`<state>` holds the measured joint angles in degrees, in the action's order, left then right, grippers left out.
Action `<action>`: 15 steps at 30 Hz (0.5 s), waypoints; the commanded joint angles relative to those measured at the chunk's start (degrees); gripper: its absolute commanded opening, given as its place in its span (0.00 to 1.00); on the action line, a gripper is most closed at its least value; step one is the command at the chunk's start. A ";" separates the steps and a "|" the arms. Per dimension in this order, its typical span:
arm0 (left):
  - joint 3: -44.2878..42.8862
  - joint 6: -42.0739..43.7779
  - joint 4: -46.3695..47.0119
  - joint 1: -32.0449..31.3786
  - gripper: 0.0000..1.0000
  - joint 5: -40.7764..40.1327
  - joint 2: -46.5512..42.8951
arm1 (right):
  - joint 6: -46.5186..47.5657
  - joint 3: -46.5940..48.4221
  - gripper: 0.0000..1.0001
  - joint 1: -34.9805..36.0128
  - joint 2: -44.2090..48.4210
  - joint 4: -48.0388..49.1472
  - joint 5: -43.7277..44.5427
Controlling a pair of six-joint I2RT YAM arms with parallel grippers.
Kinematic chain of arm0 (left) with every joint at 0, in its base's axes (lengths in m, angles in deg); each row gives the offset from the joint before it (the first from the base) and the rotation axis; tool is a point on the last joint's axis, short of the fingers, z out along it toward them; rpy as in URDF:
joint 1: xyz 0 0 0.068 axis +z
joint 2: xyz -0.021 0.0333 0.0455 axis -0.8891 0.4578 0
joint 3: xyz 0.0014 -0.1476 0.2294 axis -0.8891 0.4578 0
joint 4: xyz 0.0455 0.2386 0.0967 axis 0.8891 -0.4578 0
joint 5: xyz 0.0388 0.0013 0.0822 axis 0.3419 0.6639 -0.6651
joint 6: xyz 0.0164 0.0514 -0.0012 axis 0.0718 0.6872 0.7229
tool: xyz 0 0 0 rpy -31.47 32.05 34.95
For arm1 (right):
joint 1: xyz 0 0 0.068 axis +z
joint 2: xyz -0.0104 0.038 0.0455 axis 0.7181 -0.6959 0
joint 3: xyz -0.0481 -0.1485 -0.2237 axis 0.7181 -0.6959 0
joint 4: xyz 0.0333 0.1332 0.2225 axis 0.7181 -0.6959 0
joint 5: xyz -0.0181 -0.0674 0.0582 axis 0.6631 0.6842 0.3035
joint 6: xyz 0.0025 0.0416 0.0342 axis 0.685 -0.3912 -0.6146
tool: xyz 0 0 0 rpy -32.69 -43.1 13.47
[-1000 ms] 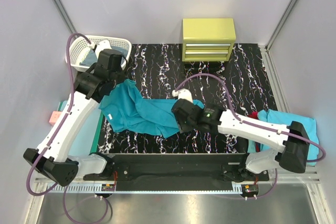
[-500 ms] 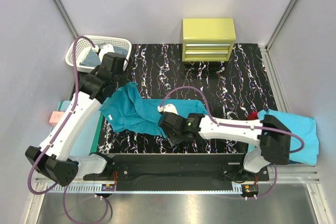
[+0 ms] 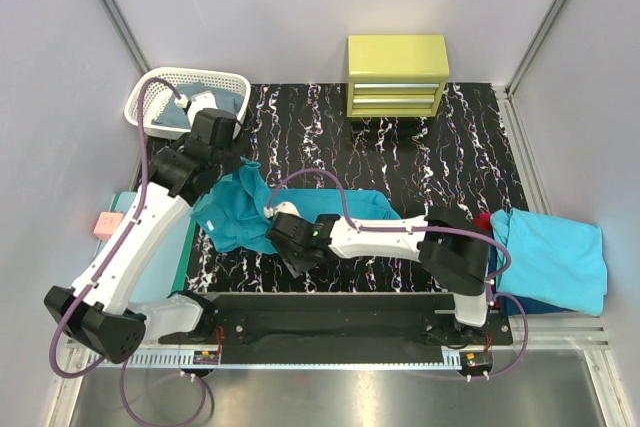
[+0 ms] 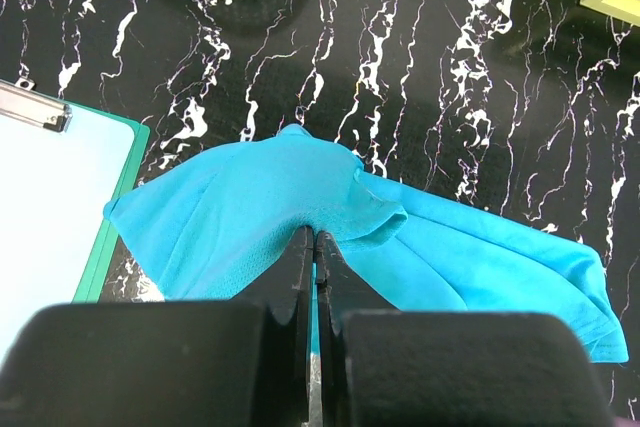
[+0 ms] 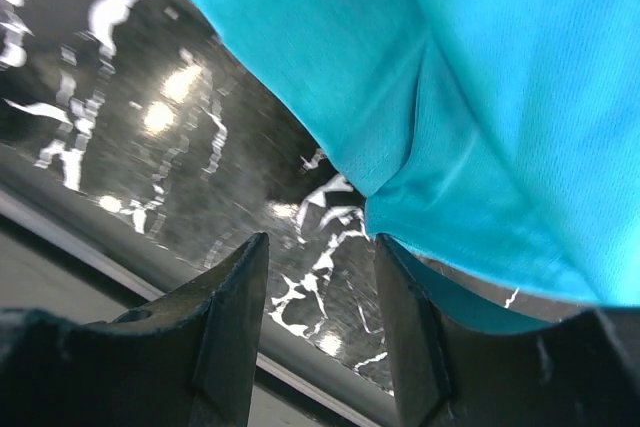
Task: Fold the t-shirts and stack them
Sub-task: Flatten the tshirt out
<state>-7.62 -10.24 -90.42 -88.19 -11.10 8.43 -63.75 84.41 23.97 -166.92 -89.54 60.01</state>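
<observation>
A teal t-shirt (image 3: 245, 209) lies crumpled across the left middle of the black marbled table (image 3: 420, 157). My left gripper (image 3: 238, 164) is shut on a raised fold at the shirt's far left, and the left wrist view shows the cloth (image 4: 250, 217) pinched at the left gripper's (image 4: 316, 239) tips. Low over the table at the shirt's near hem (image 5: 450, 117), my right gripper (image 5: 320, 247) stands open. Only bare table shows between its fingers, and the hem's corner hangs just above the right fingertip (image 5: 392, 257). From above, the right gripper (image 3: 288, 259) sits at the shirt's near edge.
A folded lighter turquoise t-shirt (image 3: 555, 259) lies at the right edge with a bit of red cloth (image 3: 483, 219) beside it. A white basket (image 3: 185, 102) holding cloth stands back left, a yellow-green drawer cabinet (image 3: 397, 75) at the back. A mint-green clipboard (image 4: 50, 207) lies on the left.
My right arm has swept left along the shirt's near edge, from its middle to its near left part, with its jaws a little wider. The left gripper keeps its hold.
</observation>
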 commanded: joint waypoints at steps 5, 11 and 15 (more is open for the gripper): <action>1.08 0.68 1.68 0.12 0.00 1.11 -2.59 | 2.20 3.88 0.53 0.54 -0.26 1.61 1.69; 1.25 0.86 1.76 0.21 0.00 1.28 -2.77 | 2.03 3.97 0.52 0.45 -0.70 0.91 3.62; 1.43 0.86 1.68 0.12 0.00 1.72 -2.94 | 1.15 3.18 0.47 0.53 -1.05 0.56 4.94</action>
<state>-6.36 -10.22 -90.44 -88.19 -10.67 7.12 -62.63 86.29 23.99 -167.23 -88.97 62.17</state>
